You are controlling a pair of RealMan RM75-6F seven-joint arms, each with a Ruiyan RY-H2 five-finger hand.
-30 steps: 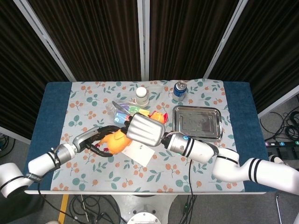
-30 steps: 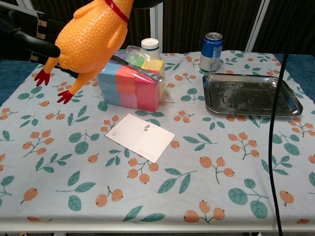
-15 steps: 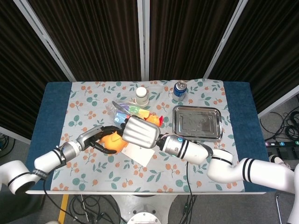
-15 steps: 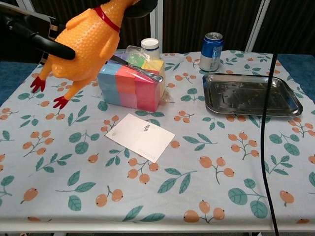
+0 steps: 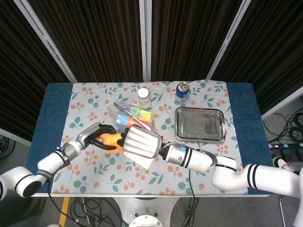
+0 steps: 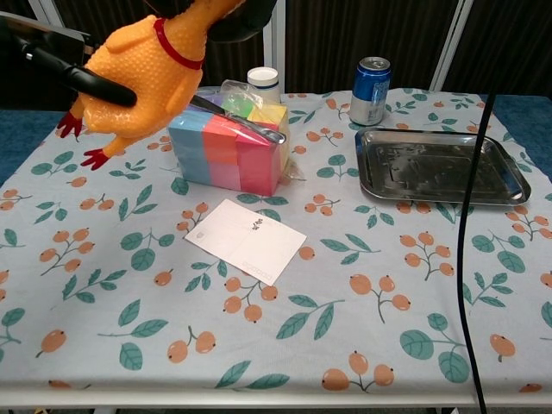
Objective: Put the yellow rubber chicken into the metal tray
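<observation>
The yellow rubber chicken (image 6: 147, 73) hangs in the air over the table's left side, body tilted, red feet pointing left. My left hand (image 6: 60, 60) has dark fingers wrapped across its body. My right hand (image 6: 246, 9) covers its head at the top edge. In the head view the chicken (image 5: 112, 138) shows as an orange patch between the left hand (image 5: 97, 137) and the silver back of the right hand (image 5: 141, 142). The metal tray (image 6: 440, 164) lies empty at the right, also seen as the tray (image 5: 199, 124) from above.
A wrapped block of coloured pads (image 6: 228, 147) stands just right of the chicken, with a white bottle (image 6: 263, 84) behind it. A blue can (image 6: 371, 90) stands behind the tray. A white card (image 6: 246, 240) lies mid-table. A black cable (image 6: 466, 216) hangs at the right.
The chicken has shifted left and tipped closer to level, its feet rising. Both hands have moved left with it.
</observation>
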